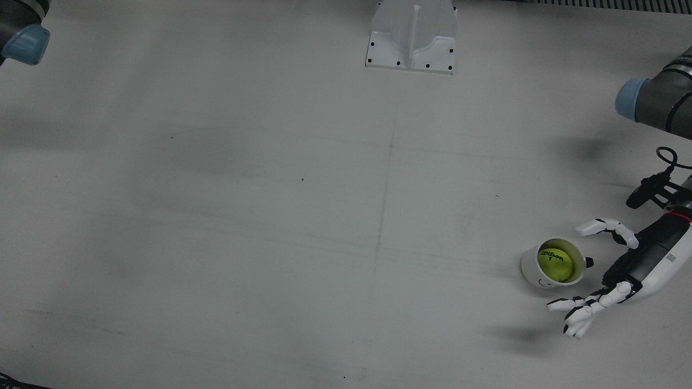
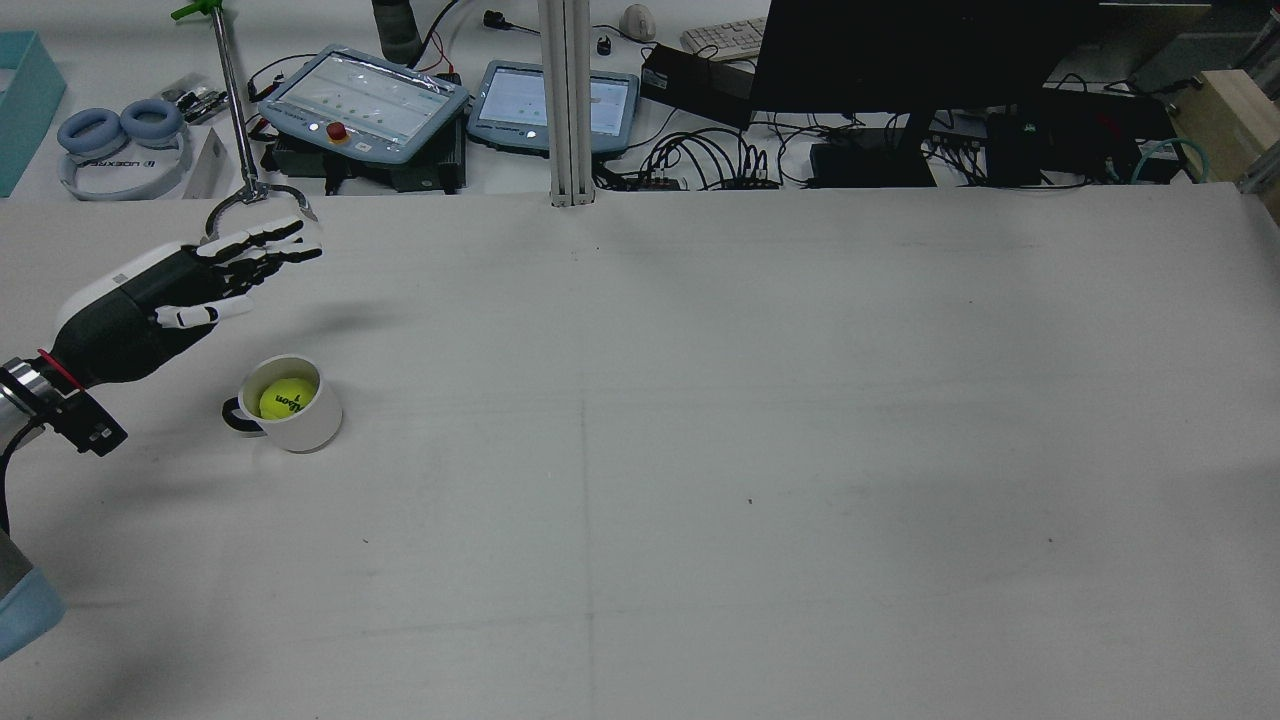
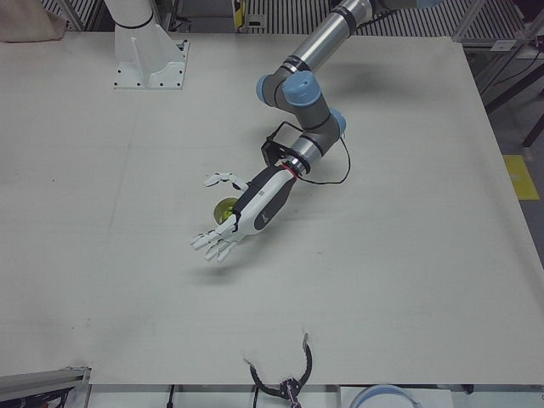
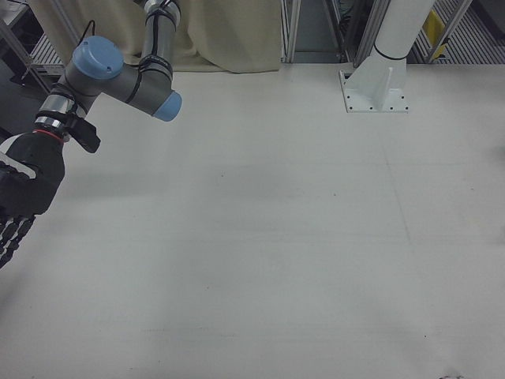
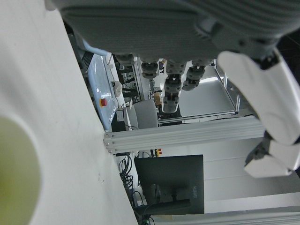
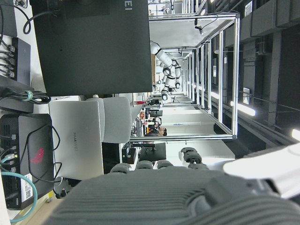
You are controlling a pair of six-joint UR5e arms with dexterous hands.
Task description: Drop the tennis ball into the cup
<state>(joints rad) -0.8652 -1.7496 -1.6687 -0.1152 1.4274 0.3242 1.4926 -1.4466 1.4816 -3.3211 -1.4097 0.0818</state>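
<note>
A yellow-green tennis ball (image 1: 555,263) lies inside a white cup (image 1: 531,271) with a dark handle, standing upright on the table. The rear view shows the ball (image 2: 285,399) in the cup (image 2: 303,430) at the table's left. My left hand (image 1: 621,270) is open and empty, fingers spread, beside and slightly above the cup, not touching it. It also shows in the rear view (image 2: 170,295), the left-front view (image 3: 246,217) and the left hand view (image 5: 178,28). My right hand (image 4: 20,197) hangs at the right-front view's left edge, far from the cup, empty, fingers extended.
A white arm pedestal (image 1: 413,38) stands at the robot's side of the table. Beyond the far edge are teach pendants (image 2: 365,100), headphones (image 2: 120,140), a clamp stand (image 2: 235,120), cables and a monitor (image 2: 900,50). The right arm's elbow (image 1: 24,43) shows in the corner.
</note>
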